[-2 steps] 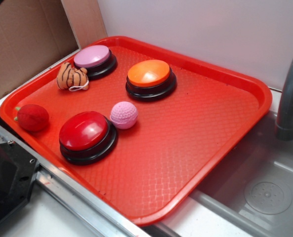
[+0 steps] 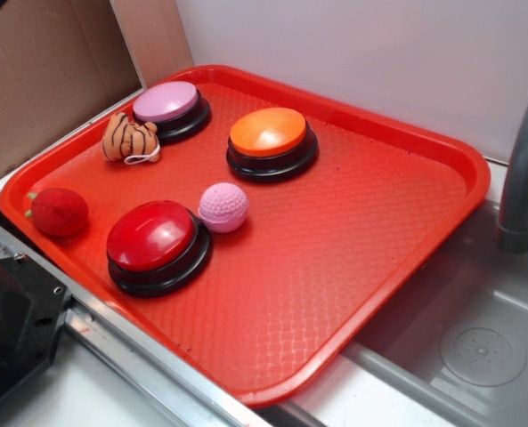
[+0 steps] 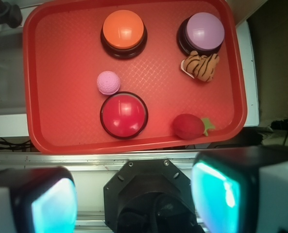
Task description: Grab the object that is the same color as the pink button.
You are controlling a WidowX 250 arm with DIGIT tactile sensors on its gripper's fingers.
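Note:
A small pale pink knitted ball (image 2: 223, 206) (image 3: 108, 82) lies on the red tray (image 2: 361, 258) (image 3: 61, 58), just beside the red-topped button. The pink button (image 2: 167, 102) (image 3: 205, 31), mauve dome on a black base, stands at the tray's far left corner in the exterior view. My gripper (image 3: 134, 201) hangs high above the robot's base, off the tray's near edge, open, with nothing between its teal-padded fingers (image 3: 54, 204). It does not show in the exterior view.
On the tray also stand an orange-topped button (image 2: 269, 133) (image 3: 124, 30) and a red-topped button (image 2: 152, 237) (image 3: 124, 115). A striped orange plush (image 2: 130, 139) (image 3: 200, 66) and a red strawberry toy (image 2: 59, 212) (image 3: 189, 126) lie nearby. A sink with faucet (image 2: 522, 178) is at right, cardboard (image 2: 41, 71) at left.

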